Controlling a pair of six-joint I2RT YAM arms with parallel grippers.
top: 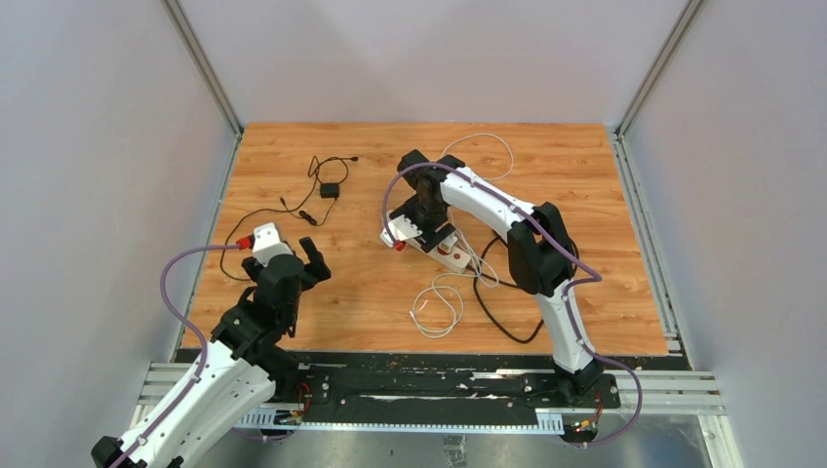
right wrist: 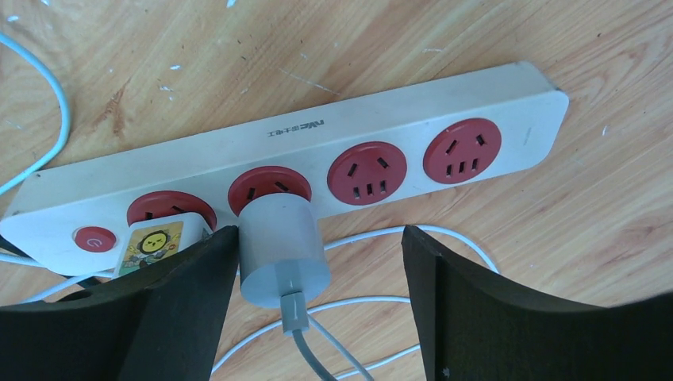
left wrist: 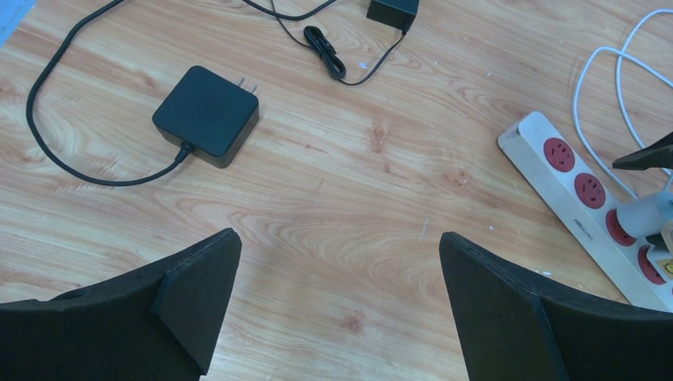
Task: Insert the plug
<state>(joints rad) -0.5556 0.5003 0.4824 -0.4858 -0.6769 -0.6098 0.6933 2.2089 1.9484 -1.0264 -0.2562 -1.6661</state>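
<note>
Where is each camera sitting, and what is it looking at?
Top: above, behind the bases, looking down at the table; left arm and right arm show.
Left wrist: on its arm, facing a black adapter and the power strip; left fingers show.
Right wrist: on its arm, close over the grey plug; right fingers show.
Shared: both wrist views see the power strip.

Bare tabletop (left wrist: pixel 357 206) between black adapter (left wrist: pixel 206 113) and power strip (left wrist: pixel 530 136); white cable (left wrist: pixel 574 107) alongside.

Robot lab cell: white wall panels (top: pixel 98 146), aluminium rails (top: pixel 663 388), wood-grain table (top: pixel 371 292).
</note>
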